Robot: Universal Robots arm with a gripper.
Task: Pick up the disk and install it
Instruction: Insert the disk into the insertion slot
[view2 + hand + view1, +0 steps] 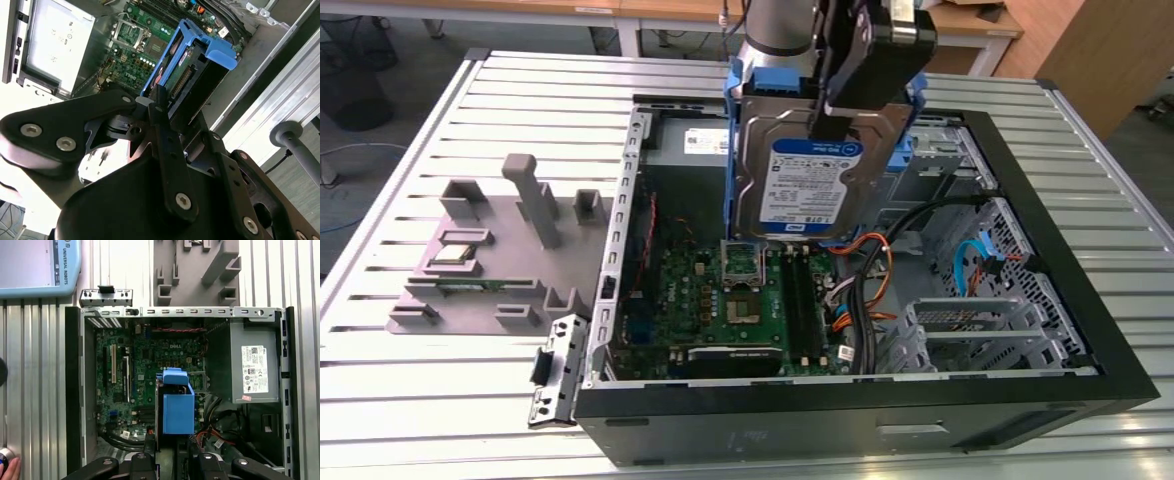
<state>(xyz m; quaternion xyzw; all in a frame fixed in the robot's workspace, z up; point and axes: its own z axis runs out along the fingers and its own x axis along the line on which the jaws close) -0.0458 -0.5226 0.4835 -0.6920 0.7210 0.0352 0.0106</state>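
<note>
The disk is a silver hard drive with a blue-and-white label and blue plastic side rails. It hangs upright over the open computer case, above the motherboard. My gripper is shut on its upper end from above. In the second wrist view a black finger presses against the disk, whose blue rail points down toward the board. In the first wrist view the disk is seen end-on between the gripper fingers, over the middle of the case.
The grey power-supply box with a white sticker fills one corner of the case. A metal drive cage and loose cables lie at the exterior view's right. A grey fixture and a small metal bracket rest on the slatted table.
</note>
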